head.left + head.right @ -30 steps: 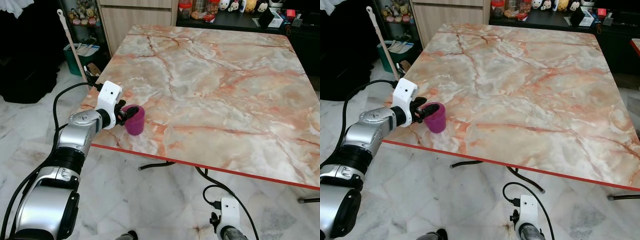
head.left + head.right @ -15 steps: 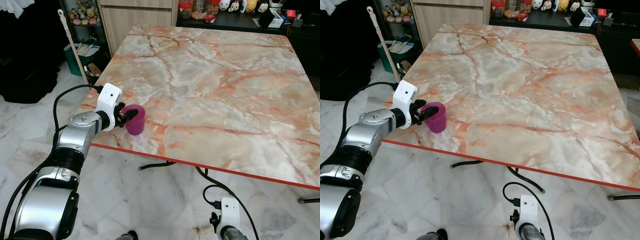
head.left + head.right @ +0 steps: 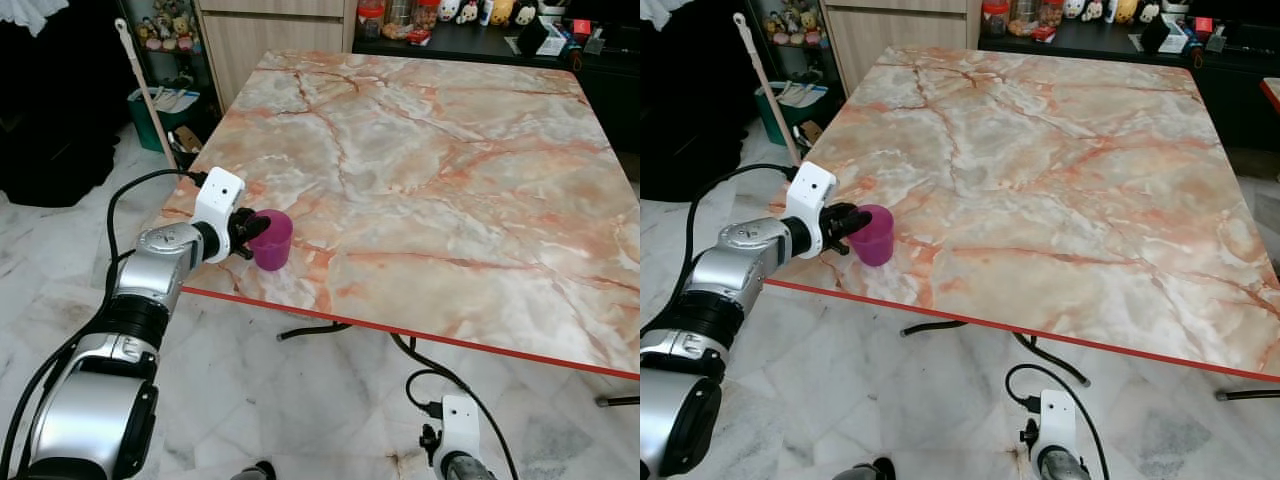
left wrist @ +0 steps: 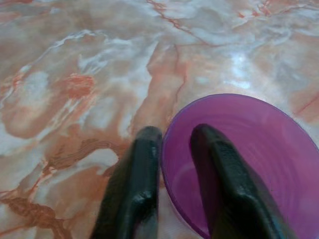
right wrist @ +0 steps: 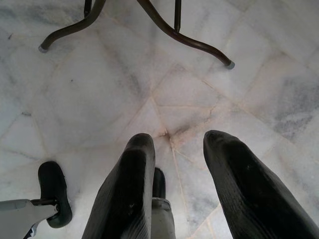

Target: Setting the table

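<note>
A purple cup [image 3: 273, 243] stands upright on the marble table [image 3: 430, 150], near its front left corner and close to the red edge. My left gripper [image 3: 252, 236] reaches in from the left and straddles the cup's rim. In the left wrist view one black finger [image 4: 142, 169] rests outside the cup [image 4: 259, 149] and the other finger [image 4: 219, 169] sits inside it. A gap shows between the inner finger and the wall, so the gripper [image 4: 174, 137] is open. My right gripper [image 5: 182, 144] hangs low and open over the floor.
A broom handle [image 3: 140, 85] leans by a green bin [image 3: 160, 110] left of the table. A black counter with small toys [image 3: 480, 25] runs along the back. Table legs and a black cable [image 3: 430, 385] cross the marble floor below the front edge.
The left gripper's fingers still straddle the cup's rim. The cup stays in place on the table's corner. The right arm has not moved.
</note>
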Motion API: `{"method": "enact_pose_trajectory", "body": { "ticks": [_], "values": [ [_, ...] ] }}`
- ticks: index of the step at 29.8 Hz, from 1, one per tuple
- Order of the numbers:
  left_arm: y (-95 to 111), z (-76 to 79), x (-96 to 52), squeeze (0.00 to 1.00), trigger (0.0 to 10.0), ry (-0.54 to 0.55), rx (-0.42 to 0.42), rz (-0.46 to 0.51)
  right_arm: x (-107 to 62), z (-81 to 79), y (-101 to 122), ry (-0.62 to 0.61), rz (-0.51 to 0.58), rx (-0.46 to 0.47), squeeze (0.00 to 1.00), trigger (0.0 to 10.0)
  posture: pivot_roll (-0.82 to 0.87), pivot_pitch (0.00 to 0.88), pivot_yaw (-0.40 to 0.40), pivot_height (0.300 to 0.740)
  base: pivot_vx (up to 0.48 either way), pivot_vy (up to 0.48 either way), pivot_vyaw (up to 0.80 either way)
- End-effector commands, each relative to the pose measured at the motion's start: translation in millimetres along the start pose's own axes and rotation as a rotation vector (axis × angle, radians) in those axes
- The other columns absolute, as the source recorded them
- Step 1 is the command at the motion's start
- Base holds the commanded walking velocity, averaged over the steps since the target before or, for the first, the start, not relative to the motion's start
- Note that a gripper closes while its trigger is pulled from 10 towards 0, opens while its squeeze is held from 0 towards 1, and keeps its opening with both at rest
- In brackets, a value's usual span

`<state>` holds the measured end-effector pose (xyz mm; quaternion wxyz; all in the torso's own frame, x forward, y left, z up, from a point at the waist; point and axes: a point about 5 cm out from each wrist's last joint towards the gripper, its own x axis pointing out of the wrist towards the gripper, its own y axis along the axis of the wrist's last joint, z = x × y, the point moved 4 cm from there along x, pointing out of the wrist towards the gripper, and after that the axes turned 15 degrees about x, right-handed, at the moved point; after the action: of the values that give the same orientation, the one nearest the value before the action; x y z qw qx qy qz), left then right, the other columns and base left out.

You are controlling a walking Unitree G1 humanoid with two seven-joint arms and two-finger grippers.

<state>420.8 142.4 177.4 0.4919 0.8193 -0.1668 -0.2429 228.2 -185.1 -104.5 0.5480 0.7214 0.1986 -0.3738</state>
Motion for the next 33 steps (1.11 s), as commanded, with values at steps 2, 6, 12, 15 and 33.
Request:
{"method": "enact_pose_trajectory", "body": {
  "ticks": [2,6,12,15,33],
  "values": [
    [-3.2,0.3,-0.6,0.0,0.0,-0.011,0.01,-0.023,-0.5,1.2,-1.9,-0.005,-0.002,0.005,0.0,10.0,0.06,0.13,0.023,0.74,0.0,0.0,0.0],
    [-3.2,0.3,-0.6,0.0,0.0,-0.011,0.009,-0.023,-0.3,0.6,-1.4,-0.004,-0.001,0.005,0.0,10.0,0.06,0.131,0.024,0.74,0.0,0.0,0.0],
    [-4.4,-1.2,-1.5,0.0,0.0,0.007,-0.008,-0.017,-0.5,0.5,-2.1,-0.004,-0.003,0.007,0.0,10.0,0.06,0.132,0.024,0.74,0.0,0.0,0.0],
    [-4.9,-6.9,-3.2,0.0,0.0,0.047,-0.039,-0.01,-0.5,0.6,-2.1,-0.003,-0.003,0.006,0.0,10.0,0.06,0.133,0.023,0.74,0.0,0.0,0.0],
    [-48.5,-167.5,-165.9,0.0,10.0,1.194,-0.112,-0.024,-1.4,2.6,-6.5,-0.005,-0.013,0.003,0.0,10.0,0.07,0.131,0.023,0.74,0.0,0.0,0.0]
  ]
}}
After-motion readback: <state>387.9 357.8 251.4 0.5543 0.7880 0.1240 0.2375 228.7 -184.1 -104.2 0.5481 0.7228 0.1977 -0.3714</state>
